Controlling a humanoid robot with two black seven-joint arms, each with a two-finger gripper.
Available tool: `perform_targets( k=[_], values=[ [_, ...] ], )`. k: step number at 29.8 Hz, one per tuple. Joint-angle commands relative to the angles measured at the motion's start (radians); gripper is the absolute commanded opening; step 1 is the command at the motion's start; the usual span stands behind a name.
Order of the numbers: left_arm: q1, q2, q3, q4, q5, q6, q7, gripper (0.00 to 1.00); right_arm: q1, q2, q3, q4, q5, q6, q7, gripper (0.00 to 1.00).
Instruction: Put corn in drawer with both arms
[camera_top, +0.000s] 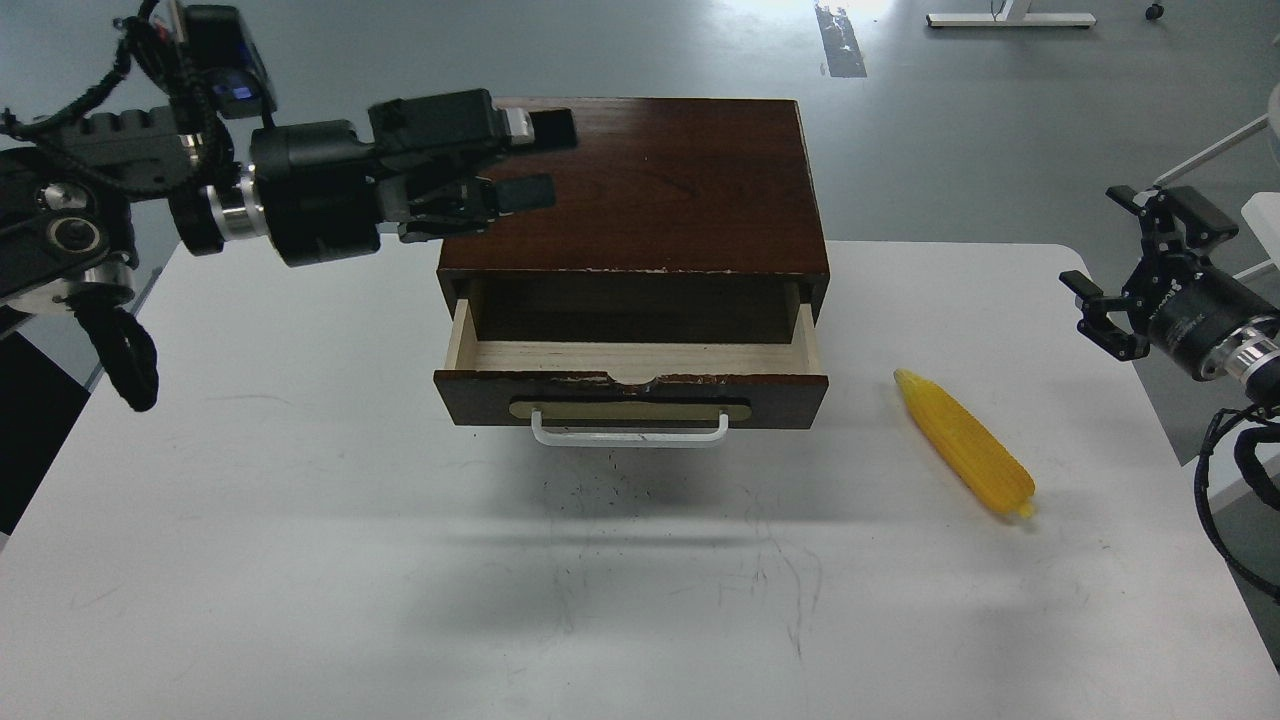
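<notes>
Drawer (640, 355): pulled open, nothing visible inside.
Corn (965, 442): on white counter (300, 560), right of cabinet (640, 185).
Left gripper (535, 160): jaws apart.
Right gripper (1130, 265): jaws spread.

Drawer (632, 365) pulled partway out of dark brown cabinet (650, 180), pale wood interior showing, nothing visible inside; white bar handle (630, 432) faces 6 o'clock. Corn (963, 441) lies on white table (300, 560) at 3 o'clock of drawer, well apart, tip pointing to 10 o'clock. Left gripper (535, 158) over cabinet's top at its 9 o'clock edge, fingers spread. Right gripper (1135, 250) at 2 o'clock of corn, off table's edge, fingers spread, holding nothing.
</notes>
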Motion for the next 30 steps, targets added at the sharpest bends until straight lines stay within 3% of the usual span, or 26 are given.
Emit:
perform_targets(
  k=[1, 7, 11, 19, 25, 30],
  values=[
    [0.117, 0.013, -0.022, 0.095, -0.254, 0.000, -0.001, 0.99, 0.000, -0.001, 0.000, 0.000, 0.000, 0.000, 0.000, 1.00],
    [0.370, -0.043, -0.229, 0.278, -0.318, 0.000, -0.001, 0.99, 0.002, -0.024, -0.015, 0.003, -0.009, 0.000, 0.000, 1.00],
    [0.538, -0.123, -0.367, 0.387, -0.315, 0.000, -0.001, 0.99, 0.012, -0.052, -0.018, 0.011, -0.165, 0.000, 0.000, 1.00],
    [0.593, -0.201, -0.434, 0.422, -0.296, 0.000, -0.001, 0.99, 0.090, -0.116, -0.018, 0.045, -0.498, 0.000, 0.000, 1.00],
    [0.595, -0.223, -0.434, 0.422, -0.295, 0.000, -0.001, 0.99, 0.198, -0.132, -0.020, 0.101, -0.941, 0.000, 0.000, 1.00],
    [0.595, -0.221, -0.434, 0.421, -0.295, 0.000, -0.001, 0.99, 0.216, -0.132, -0.032, 0.237, -1.291, 0.000, 0.000, 1.00]
  ],
)
